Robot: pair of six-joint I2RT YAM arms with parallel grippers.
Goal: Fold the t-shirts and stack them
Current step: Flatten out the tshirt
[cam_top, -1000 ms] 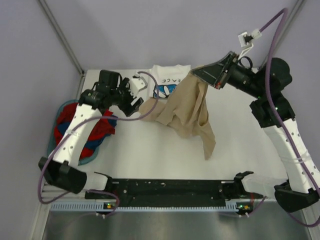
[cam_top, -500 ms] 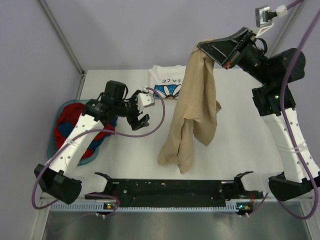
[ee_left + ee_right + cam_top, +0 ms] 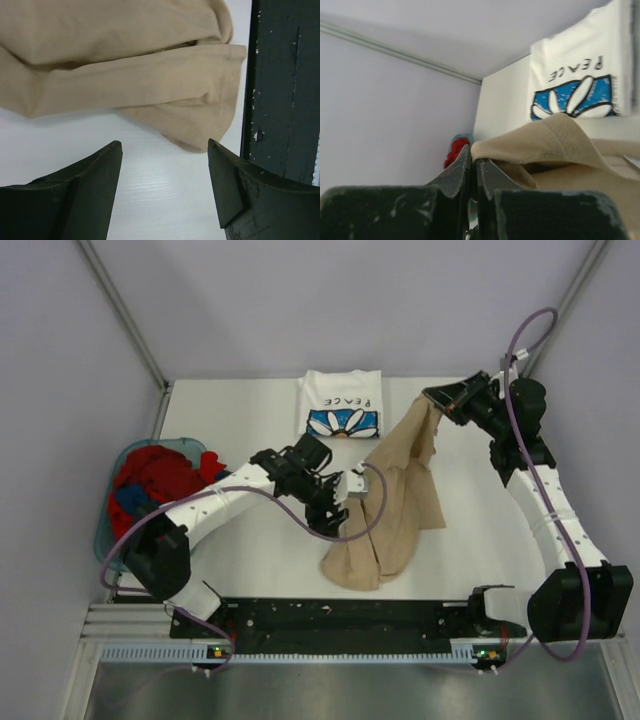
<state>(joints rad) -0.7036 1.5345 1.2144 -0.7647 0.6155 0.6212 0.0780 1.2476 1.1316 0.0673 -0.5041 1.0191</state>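
At the middle of the white counter (image 3: 250, 550), the tan t-shirt (image 3: 395, 515) is lying crumpled, its upper corner lifting toward 1 o'clock, where the right end effector (image 3: 440, 400) is clamping it between closed fingers. The left end effector (image 3: 335, 515) is hovering just at the shirt's 9 o'clock edge, fingers spread apart. The folded daisy-print t-shirt (image 3: 343, 405) is lying at 12 o'clock; red and blue shirts (image 3: 155, 480) are filling the teal basket (image 3: 103, 530) at 9 o'clock.
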